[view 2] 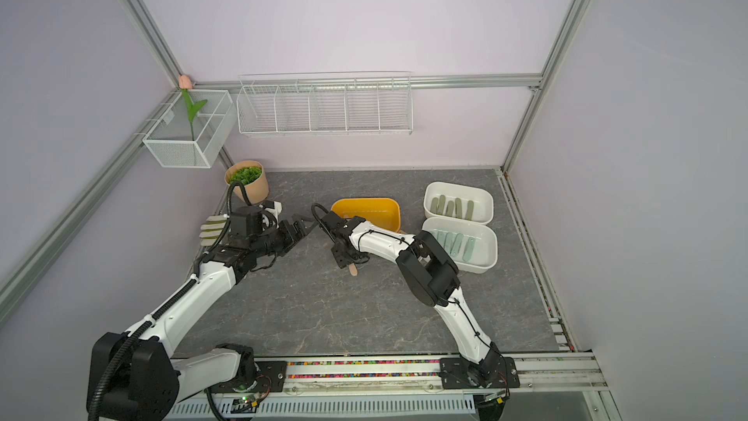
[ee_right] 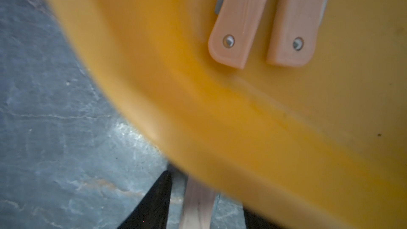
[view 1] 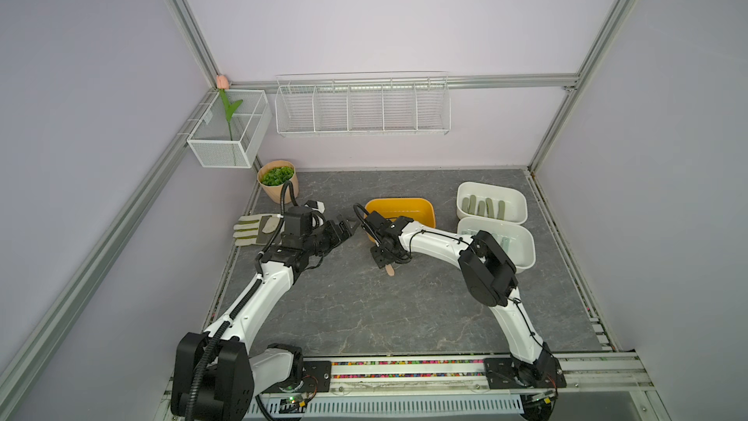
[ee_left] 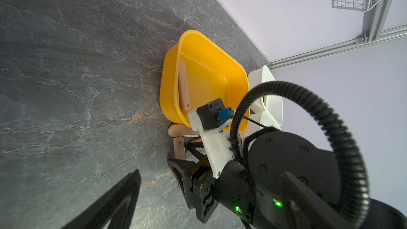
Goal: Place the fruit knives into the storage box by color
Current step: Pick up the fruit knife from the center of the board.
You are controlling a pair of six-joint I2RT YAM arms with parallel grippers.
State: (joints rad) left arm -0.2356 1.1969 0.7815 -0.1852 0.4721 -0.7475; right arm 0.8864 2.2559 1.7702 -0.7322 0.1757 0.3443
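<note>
A peach-pink fruit knife (view 1: 390, 270) lies on the dark table in front of the yellow storage box (view 1: 398, 199). My right gripper (view 1: 385, 262) points down over it, its jaws open on either side of it with a gap on each side (ee_right: 198, 205). A second peach knife (ee_left: 178, 129) lies against the box's near wall. Two peach knives (ee_right: 235, 29) lie inside the yellow box. Olive knives (view 1: 483, 207) fill the far white box (view 1: 491, 186); mint knives (view 2: 457, 243) lie in the near white box (view 1: 522, 245). My left gripper (view 1: 350, 226) hovers open and empty left of the yellow box.
A beige-and-olive work glove (view 1: 255, 230) lies at the table's left edge, beside a potted plant (view 1: 278, 182). A wire rack (view 1: 362, 107) and a mesh basket with a tulip (view 1: 230, 131) hang on the walls. The two grippers are close together.
</note>
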